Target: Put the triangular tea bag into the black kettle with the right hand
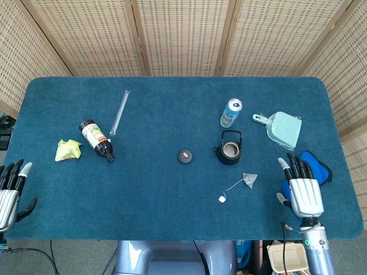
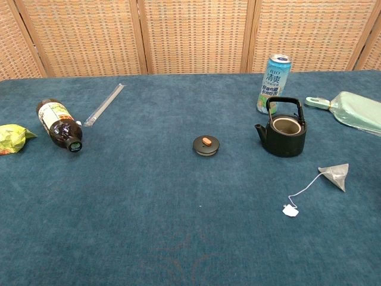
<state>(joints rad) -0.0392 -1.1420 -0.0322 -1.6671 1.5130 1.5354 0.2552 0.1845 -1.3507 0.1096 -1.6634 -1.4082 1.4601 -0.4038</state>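
Here the right hand (image 1: 304, 193) rests empty, fingers spread, beside the tea bag (image 1: 250, 180) — left hand (image 1: 10, 193) likewise open; kettle (image 1: 230, 150) lidless.

Bare cloth lies between the right hand (image 1: 303, 192) and the tea bag (image 1: 250, 180) at lower right. Above it, the kettle (image 1: 229, 148), can (image 1: 231, 113) and dustpan (image 1: 282, 129) crowd the upper right.

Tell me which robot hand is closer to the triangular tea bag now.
The right robot hand. It is open at the table's near right edge, just right of the triangular tea bag. The left robot hand is open at the far left edge.
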